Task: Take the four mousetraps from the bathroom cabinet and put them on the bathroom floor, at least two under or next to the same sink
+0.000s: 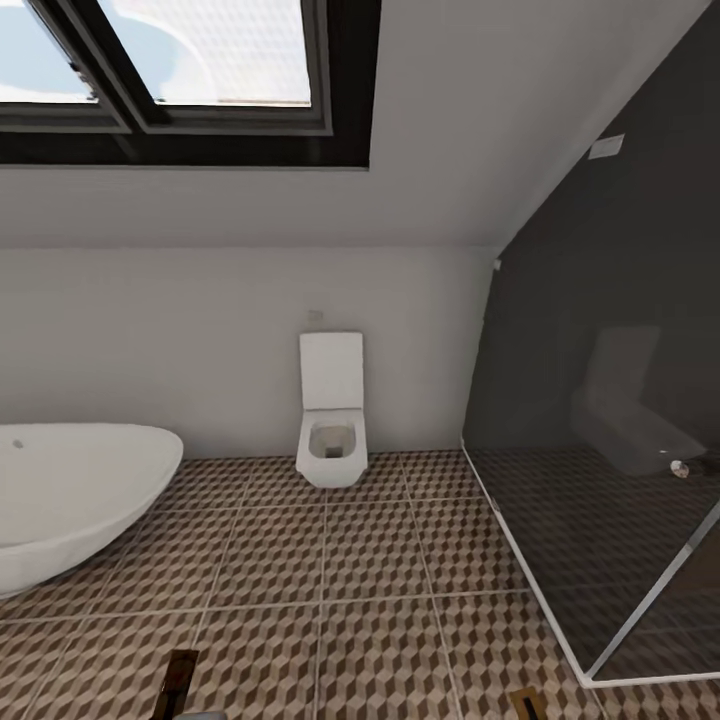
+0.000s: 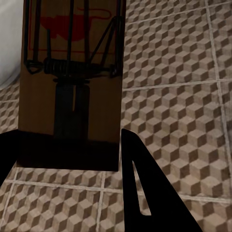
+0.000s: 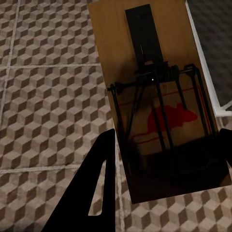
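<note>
Each tool pinches a trap, left tool (image 2: 67, 159) and right tool (image 3: 164, 164), long axis running out past the fingers, floor (image 1: 330, 560) beneath; sink unseen.

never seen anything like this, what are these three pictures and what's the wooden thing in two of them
They are simulator renders from a two-armed wheeled robot. The head view looks over a bathroom: patterned bathroom floor, white bathtub, toilet and glass shower. The other two come from cameras near each gripper. The left gripper holds a mousetrap between its dark fingers; the right gripper holds another mousetrap. Both hang above the tiles.
</note>
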